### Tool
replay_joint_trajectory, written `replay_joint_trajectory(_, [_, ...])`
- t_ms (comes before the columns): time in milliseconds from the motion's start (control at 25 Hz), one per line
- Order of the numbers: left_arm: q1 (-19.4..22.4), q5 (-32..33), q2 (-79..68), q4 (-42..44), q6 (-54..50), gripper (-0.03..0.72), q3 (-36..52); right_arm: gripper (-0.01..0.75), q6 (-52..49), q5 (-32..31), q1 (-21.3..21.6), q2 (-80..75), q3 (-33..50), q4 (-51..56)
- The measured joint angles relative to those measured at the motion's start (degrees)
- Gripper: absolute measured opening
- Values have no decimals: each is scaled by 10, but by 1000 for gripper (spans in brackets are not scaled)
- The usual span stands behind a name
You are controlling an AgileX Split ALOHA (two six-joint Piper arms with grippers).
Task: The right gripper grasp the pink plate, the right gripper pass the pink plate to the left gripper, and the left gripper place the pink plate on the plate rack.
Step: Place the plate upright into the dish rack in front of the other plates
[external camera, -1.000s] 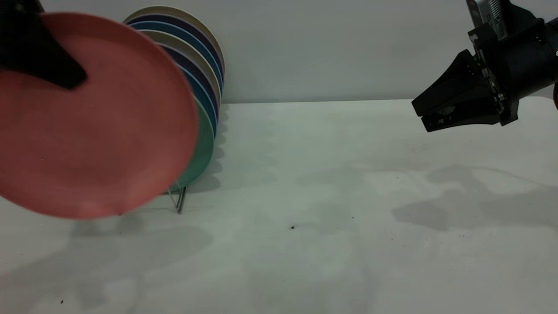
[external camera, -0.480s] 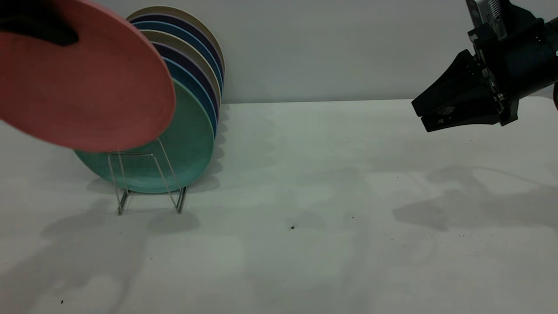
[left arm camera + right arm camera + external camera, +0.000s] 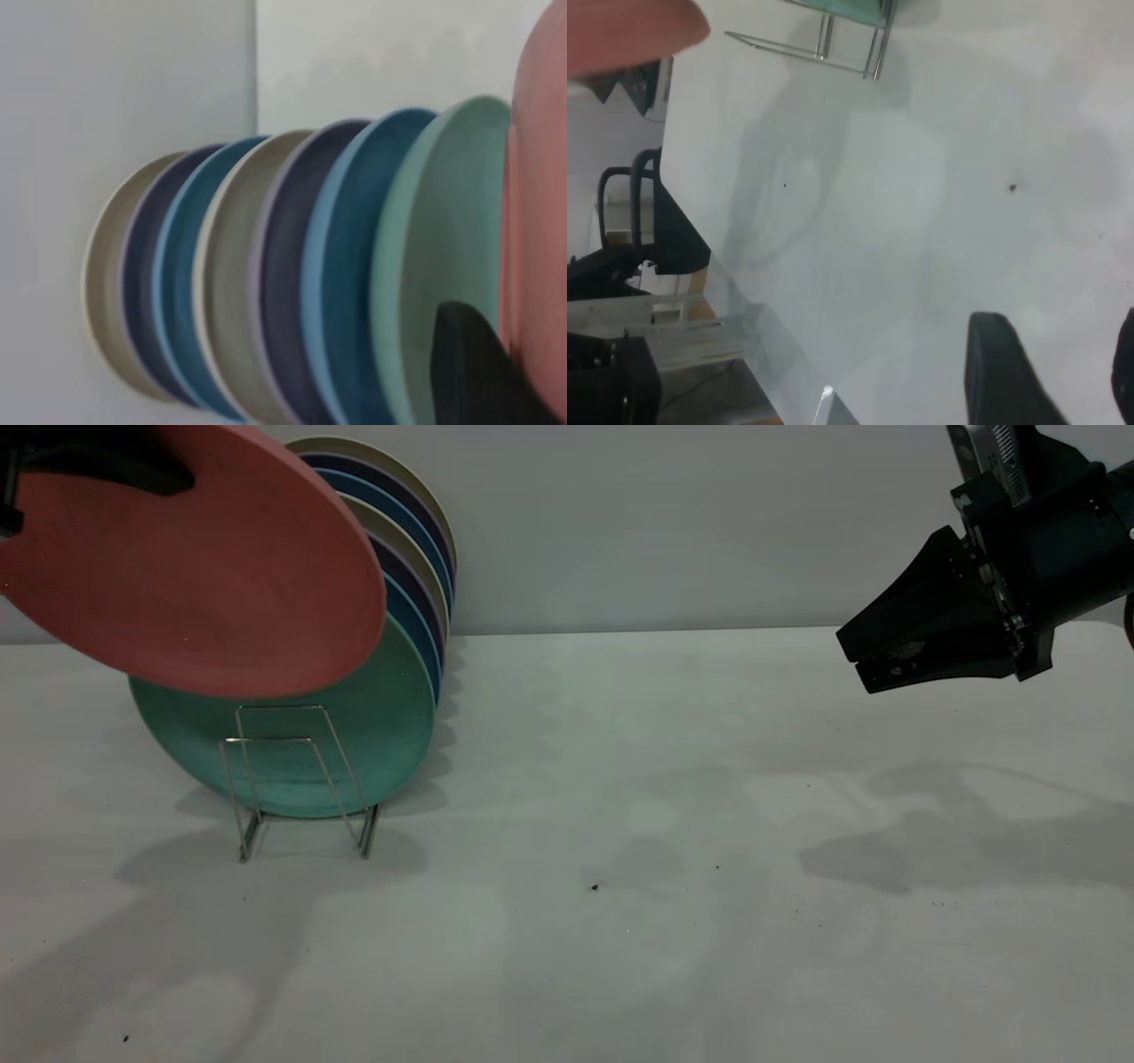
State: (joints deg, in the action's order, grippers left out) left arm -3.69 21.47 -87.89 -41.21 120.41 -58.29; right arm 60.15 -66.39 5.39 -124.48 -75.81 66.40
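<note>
The pink plate [image 3: 204,576] is held tilted in the air at the upper left, above the front of the plate rack [image 3: 297,775]. My left gripper [image 3: 164,478] is shut on the plate's upper rim, and most of that gripper is out of frame. In the left wrist view one black finger [image 3: 478,372] lies against the pink plate [image 3: 542,177], next to the mint-green plate [image 3: 443,248]. My right gripper [image 3: 864,660] hangs open and empty at the far right, well above the table. Its fingers [image 3: 1001,372] show apart in the right wrist view.
The rack holds several upright plates behind the mint-green plate [image 3: 354,735], in blue, purple and cream. Its front wire loops stand free. A grey wall is close behind. The white table [image 3: 620,824] stretches between rack and right arm.
The left gripper has lifted the pink plate up and slightly right, uncovering the mint-green plate and the rack's front loops. The right arm has not moved.
</note>
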Motion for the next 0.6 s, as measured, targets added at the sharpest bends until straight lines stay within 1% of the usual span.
replay_joint_trajectory(80, [0, -11, -6, -1, 0, 138, 0, 328, 0, 0, 0, 0, 0, -1])
replay_joint_trajectory(600, [0, -21, -56, -1, 0, 138, 0, 326, 0, 0, 0, 0, 0, -11])
